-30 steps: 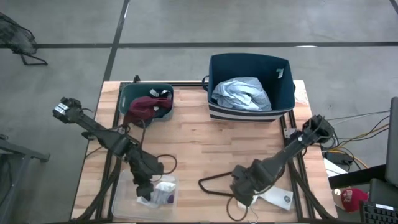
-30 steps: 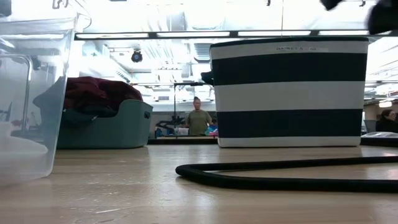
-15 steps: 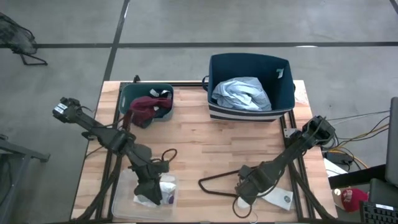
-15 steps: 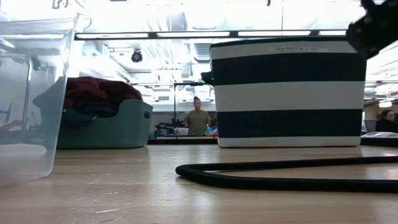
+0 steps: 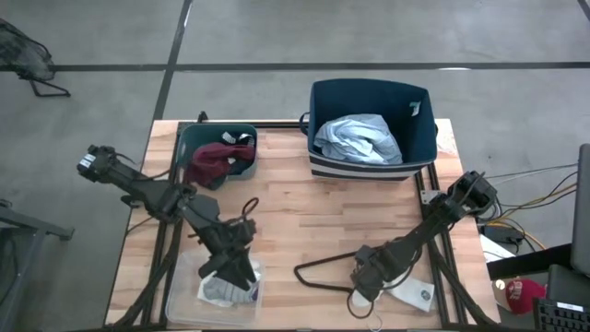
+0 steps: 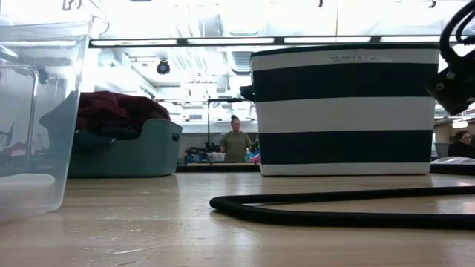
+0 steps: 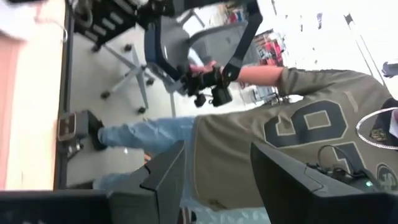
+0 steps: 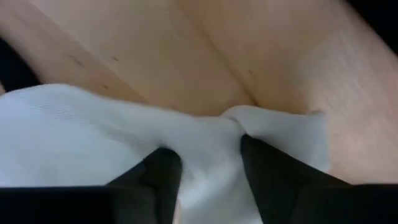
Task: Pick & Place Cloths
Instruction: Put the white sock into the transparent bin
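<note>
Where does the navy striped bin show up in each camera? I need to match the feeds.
High view: navy striped bin at upper right of the table, a light blue shirt inside.
Low view: the same bin, right of centre, behind the black hanger.
Left wrist view: not in it.
Right wrist view: not in it.
Shared landmark: the teal tub.

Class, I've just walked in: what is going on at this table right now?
A two-armed robot is sorting clothes. The right gripper is down on a white sock on the table's near right side, fingers either side of a fold. The left gripper is over the clear tray. A blue shirt lies in the striped bin.
</note>
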Controlling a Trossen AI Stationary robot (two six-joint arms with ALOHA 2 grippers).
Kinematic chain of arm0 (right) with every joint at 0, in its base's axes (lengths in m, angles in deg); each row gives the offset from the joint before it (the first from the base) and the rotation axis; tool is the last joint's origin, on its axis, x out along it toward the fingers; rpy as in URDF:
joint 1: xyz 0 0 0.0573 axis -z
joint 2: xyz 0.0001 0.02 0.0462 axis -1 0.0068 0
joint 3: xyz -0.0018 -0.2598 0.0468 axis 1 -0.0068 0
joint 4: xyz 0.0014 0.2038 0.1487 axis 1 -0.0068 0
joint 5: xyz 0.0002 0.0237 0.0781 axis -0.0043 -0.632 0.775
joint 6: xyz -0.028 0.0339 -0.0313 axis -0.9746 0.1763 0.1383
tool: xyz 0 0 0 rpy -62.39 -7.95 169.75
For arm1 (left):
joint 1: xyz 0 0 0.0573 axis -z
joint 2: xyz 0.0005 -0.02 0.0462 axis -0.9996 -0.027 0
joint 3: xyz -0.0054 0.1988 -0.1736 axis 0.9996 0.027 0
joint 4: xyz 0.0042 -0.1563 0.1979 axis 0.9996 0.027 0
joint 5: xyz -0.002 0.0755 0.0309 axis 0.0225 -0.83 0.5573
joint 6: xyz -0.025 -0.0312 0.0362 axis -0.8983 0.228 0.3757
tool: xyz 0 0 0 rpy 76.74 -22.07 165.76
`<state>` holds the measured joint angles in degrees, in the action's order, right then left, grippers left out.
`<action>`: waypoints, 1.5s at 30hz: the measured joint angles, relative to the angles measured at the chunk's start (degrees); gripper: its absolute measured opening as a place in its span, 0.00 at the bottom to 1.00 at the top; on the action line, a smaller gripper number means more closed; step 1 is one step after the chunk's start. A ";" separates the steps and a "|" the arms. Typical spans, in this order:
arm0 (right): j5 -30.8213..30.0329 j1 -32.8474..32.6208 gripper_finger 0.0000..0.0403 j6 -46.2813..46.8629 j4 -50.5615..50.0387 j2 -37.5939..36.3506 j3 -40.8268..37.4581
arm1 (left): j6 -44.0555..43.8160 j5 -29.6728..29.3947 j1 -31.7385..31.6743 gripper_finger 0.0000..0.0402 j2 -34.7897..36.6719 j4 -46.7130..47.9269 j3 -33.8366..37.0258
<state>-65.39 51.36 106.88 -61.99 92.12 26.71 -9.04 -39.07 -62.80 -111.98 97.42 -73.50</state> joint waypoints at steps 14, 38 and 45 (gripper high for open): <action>-9.01 0.05 0.03 -0.97 -9.10 -2.32 12.74 | 12.17 -19.45 -2.47 0.46 -0.11 -2.41 0.15; -30.99 11.33 0.03 -18.99 -24.06 -2.97 57.16 | 18.35 -30.23 -4.89 0.54 -1.43 -6.49 0.26; -31.08 15.17 0.03 -28.98 -8.43 -2.97 58.49 | 19.25 -32.08 -6.34 0.58 -3.62 -10.02 0.26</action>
<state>-96.47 66.53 77.91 -70.41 89.16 85.20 10.21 -71.15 -69.15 -115.60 87.39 -73.24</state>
